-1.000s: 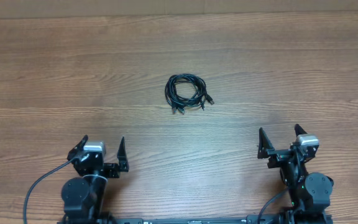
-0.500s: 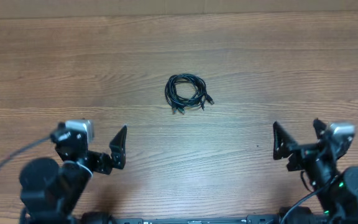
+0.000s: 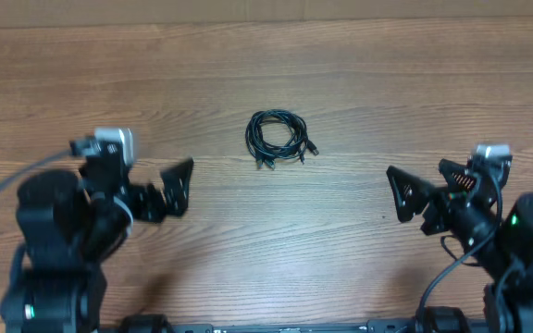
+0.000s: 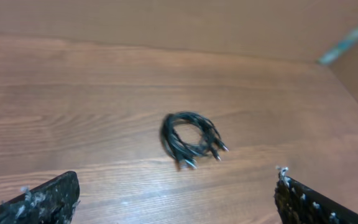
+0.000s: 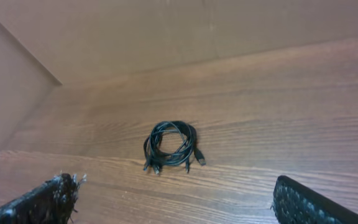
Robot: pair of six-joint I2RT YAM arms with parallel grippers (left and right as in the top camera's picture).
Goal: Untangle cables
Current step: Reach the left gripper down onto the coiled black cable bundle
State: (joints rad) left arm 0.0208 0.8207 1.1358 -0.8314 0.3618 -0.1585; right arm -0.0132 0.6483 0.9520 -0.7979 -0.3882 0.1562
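The cables [image 3: 279, 137] lie as one small coiled bundle of thin black cords with plug ends at the middle of the wooden table. The bundle also shows in the left wrist view [image 4: 188, 139] and in the right wrist view [image 5: 170, 145]. My left gripper [image 3: 160, 190] is open and empty, to the left of and nearer than the bundle; its fingertips frame the left wrist view [image 4: 176, 198]. My right gripper [image 3: 424, 190] is open and empty, to the right of and nearer than the bundle; its fingertips frame the right wrist view [image 5: 176, 198].
The wooden table [image 3: 415, 83] spreads all round the bundle. A tan wall [image 5: 166, 31] stands behind the table's far edge. Thick black wires run off both arms at the near edge.
Both arms have risen and swung forward toward the bundle, with the grippers now pointing inward at it. The cables have not moved.
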